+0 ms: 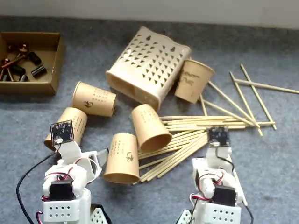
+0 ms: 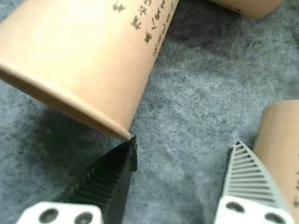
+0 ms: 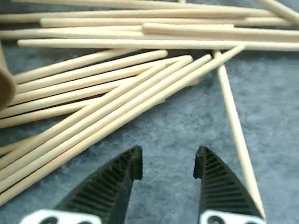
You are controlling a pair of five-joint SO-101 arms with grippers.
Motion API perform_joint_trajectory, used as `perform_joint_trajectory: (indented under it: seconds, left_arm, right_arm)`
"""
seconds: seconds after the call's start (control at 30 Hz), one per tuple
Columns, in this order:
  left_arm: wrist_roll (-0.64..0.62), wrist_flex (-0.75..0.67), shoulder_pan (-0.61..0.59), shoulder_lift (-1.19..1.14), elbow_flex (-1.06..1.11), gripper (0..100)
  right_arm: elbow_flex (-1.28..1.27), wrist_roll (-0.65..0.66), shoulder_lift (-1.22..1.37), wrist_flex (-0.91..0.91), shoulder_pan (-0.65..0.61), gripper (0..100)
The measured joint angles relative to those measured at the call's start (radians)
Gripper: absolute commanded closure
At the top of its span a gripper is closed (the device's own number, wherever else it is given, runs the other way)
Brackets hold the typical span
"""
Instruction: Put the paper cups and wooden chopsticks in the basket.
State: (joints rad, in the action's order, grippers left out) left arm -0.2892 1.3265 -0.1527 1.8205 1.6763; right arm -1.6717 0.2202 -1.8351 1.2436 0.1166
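- Left gripper (image 2: 185,147) wide open, holding nothing; its black finger's tip touches the rim of a cup (image 2: 79,60); its white finger is just beside a second cup (image 2: 280,140)
- Right gripper (image 3: 168,156) partly open, nothing between its fingers; low over the grey mat (image 3: 187,121), near the chopsticks (image 3: 117,93)
- Basket (image 1: 148,66) lies on its side at the far middle of the mat
- Five cups (image 1: 150,127) lie outside it; one touches its right side, four are nearer the arms
- Chopsticks heaped before the right arm; others scattered to the right
- Box (image 1: 32,63) far left, small dark parts inside
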Motion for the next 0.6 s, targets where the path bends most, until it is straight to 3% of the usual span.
perform_joint_trajectory:
  seconds: [0.1, 0.43, 0.6]
  left_arm:
    - [0.0, 0.0, 0.0, 0.0, 0.0, 70]
    - [0.0, 0.0, 0.0, 0.0, 0.0, 70]
    - [0.0, 0.0, 0.0, 0.0, 0.0, 70]
  right_arm:
    - [0.043, 0.0, -0.006, 0.0, 0.061, 80.7]
    - [0.18, 0.0, -0.003, 0.0, 0.071, 80.9]
    - [0.262, 0.0, -0.006, 0.0, 0.072, 93.2]
